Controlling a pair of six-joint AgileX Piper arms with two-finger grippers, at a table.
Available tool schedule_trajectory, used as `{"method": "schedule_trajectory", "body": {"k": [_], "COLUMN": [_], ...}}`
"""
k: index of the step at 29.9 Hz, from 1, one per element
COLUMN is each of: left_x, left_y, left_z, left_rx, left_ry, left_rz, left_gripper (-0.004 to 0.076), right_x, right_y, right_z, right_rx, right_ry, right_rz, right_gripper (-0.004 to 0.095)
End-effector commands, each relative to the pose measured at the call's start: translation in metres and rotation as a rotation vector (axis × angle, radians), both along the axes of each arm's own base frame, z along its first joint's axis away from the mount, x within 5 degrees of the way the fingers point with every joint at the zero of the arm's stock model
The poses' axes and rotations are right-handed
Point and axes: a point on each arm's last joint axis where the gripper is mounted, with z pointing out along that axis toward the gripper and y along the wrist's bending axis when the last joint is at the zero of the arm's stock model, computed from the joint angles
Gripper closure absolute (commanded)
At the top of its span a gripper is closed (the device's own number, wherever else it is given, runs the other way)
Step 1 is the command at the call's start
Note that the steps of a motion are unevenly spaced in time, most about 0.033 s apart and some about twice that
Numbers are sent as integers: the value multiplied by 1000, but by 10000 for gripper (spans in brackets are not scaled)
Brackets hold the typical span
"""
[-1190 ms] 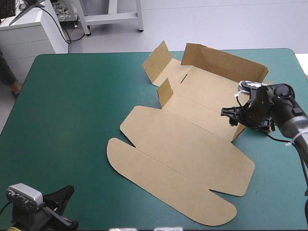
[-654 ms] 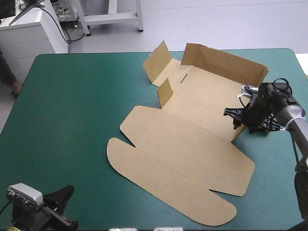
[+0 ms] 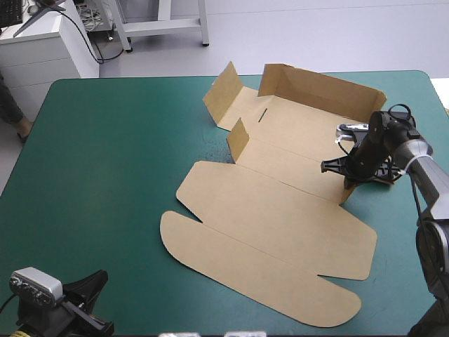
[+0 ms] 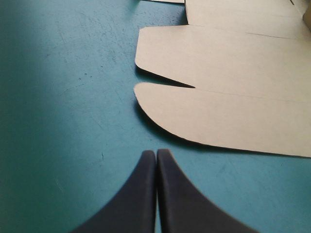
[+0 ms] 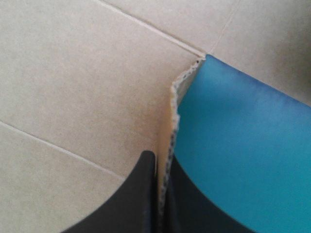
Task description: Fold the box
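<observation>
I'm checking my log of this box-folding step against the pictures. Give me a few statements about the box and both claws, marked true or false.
1. The right claw is shut on a raised edge at the right end of the box. True.
2. The left claw grips the lid. False: it is shut on nothing, over the bare teal-green cover, short of the lid's rounded corner.
3. The far wall of the box stands raised. True.
4. The lid is folded over the tray. False: it lies flat on the cover, spread toward the table's near edge.
</observation>
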Motion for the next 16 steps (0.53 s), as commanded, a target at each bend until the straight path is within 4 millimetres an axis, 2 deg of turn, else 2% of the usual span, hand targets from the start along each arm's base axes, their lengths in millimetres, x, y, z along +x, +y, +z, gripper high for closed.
{"method": "schedule_trajectory", "body": {"k": [1,9,12,16], "left_x": [2,2,2,2], "left_y": [-1,-1,-1,-1], "left_z": [14,14,14,14], "left_rx": [-44,-44,-44,-44], "left_ry": [-72,-72,-72,-72], "left_rz": [0,0,0,0], "left_gripper": [732,732,732,732], "right_x": [18,52,63,71], "right_y": [-4,2,18,54], "right_z": [33,72,79,85], "right_rx": [-43,-103,-129,-164], "right_ry": [-148,-227,-258,-318], "right_rz": [119,379,513,715], "right_gripper": [925,925,925,925]}}
